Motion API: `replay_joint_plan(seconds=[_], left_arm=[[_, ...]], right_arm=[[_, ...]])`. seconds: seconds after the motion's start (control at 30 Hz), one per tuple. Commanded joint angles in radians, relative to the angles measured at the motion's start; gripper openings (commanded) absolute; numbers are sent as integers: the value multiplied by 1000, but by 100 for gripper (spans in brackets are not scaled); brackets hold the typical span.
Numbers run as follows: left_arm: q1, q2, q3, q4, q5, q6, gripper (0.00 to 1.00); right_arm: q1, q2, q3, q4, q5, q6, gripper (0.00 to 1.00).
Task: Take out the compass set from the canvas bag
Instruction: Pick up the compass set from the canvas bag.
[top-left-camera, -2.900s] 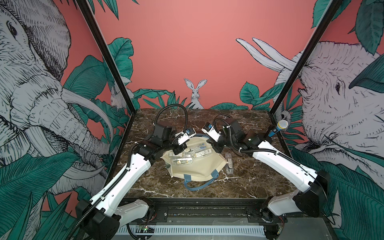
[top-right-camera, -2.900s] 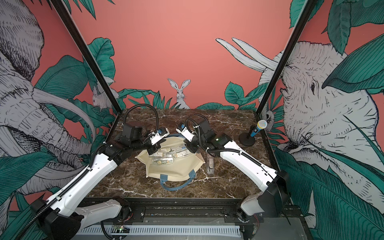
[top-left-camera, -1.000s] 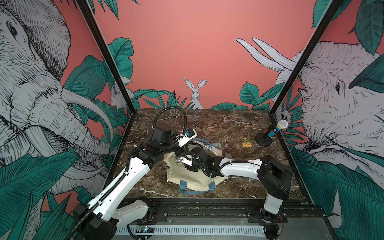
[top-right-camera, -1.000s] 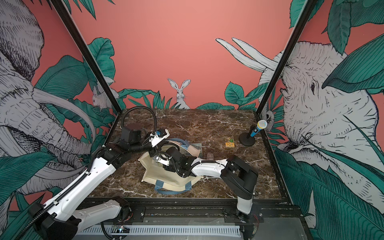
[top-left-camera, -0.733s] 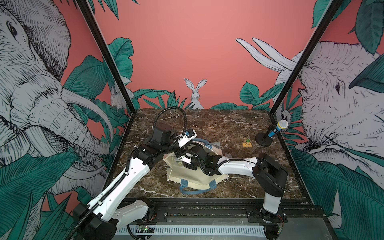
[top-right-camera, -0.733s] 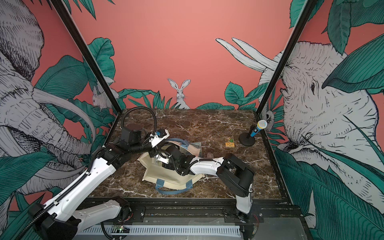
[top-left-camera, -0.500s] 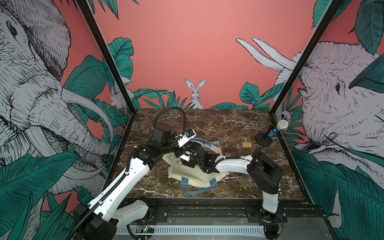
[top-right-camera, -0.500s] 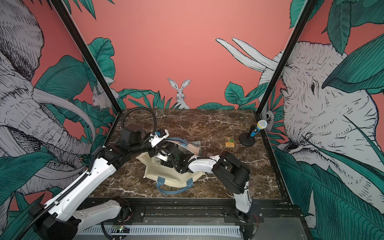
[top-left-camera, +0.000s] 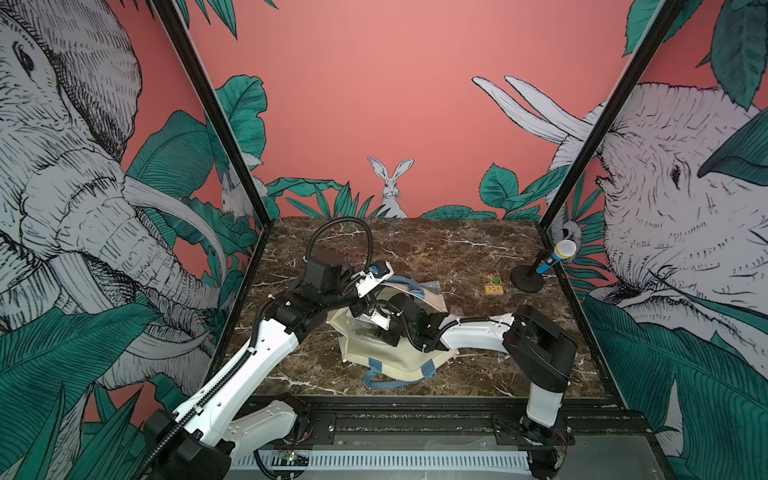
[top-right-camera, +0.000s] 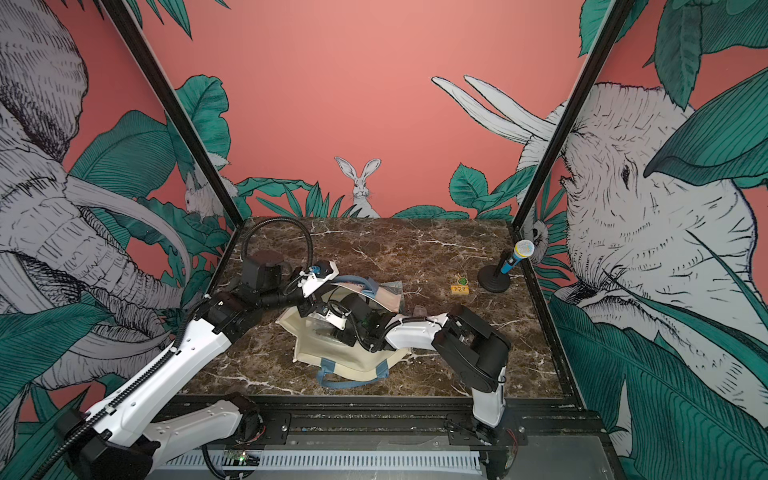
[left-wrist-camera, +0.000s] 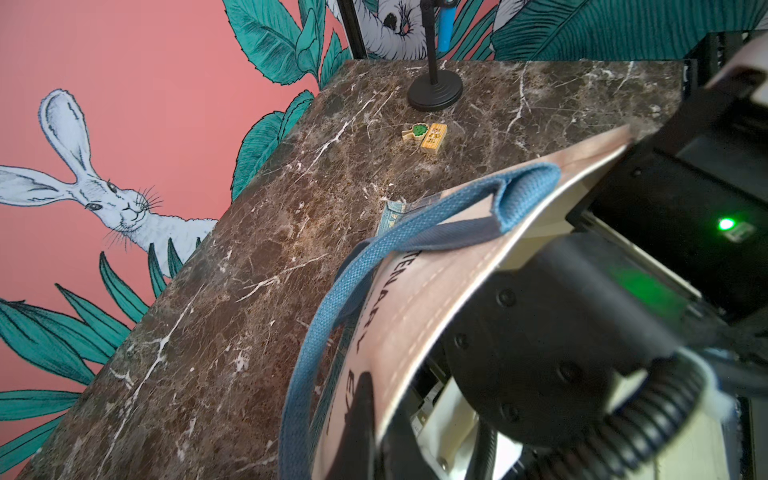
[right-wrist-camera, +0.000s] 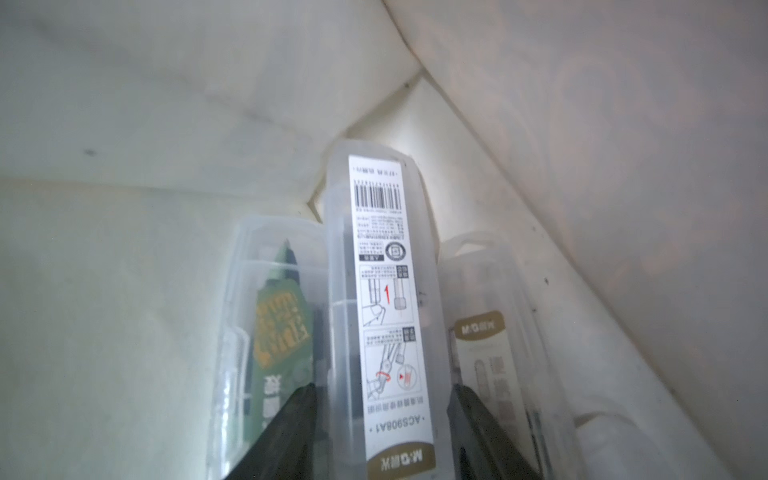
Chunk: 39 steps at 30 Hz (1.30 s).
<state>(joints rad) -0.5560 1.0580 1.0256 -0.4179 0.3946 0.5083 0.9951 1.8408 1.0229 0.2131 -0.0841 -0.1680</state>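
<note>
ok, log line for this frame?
left gripper: shut on canvas bag rim, mouth lifted | right gripper: inside bag, astride middle clear case, grip unconfirmed

Canvas bag rim, w/ dark lettering, arched up over desk; blue strap handle lay along its outside. Black right arm, green light lit, ran under rim. Wooden blocks sat just beside mic stand base, nr desk edge.

The top side of the bag has been lifted by the left gripper. The right arm has been folded in and the right gripper pushed inside the bag, astride a clear case. A small yellow block beyond has been uncovered.
</note>
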Motion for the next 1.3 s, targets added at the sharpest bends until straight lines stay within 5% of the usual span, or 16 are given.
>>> replay_joint_plan(seconds=[0.0, 0.23, 0.67, 1.0, 1.13, 1.27], left_arm=[[-2, -45, 2, 73, 47, 2, 0], [-2, -61, -4, 67, 30, 5, 0], [-2, -58, -8, 59, 8, 20, 0], [-2, -56, -5, 59, -3, 23, 0], [-4, -55, -3, 59, -3, 24, 0], [-4, -53, 1, 55, 0, 23, 0]], right_arm=[[-10, -6, -24, -76, -12, 72, 56], [-10, -6, 17, -133, -68, 195, 66], [-7, -75, 11, -220, -148, 292, 39], [11, -145, -2, -312, -112, 349, 33], [13, -132, 7, -310, -128, 352, 36], [15, -93, 38, -308, -140, 340, 51]])
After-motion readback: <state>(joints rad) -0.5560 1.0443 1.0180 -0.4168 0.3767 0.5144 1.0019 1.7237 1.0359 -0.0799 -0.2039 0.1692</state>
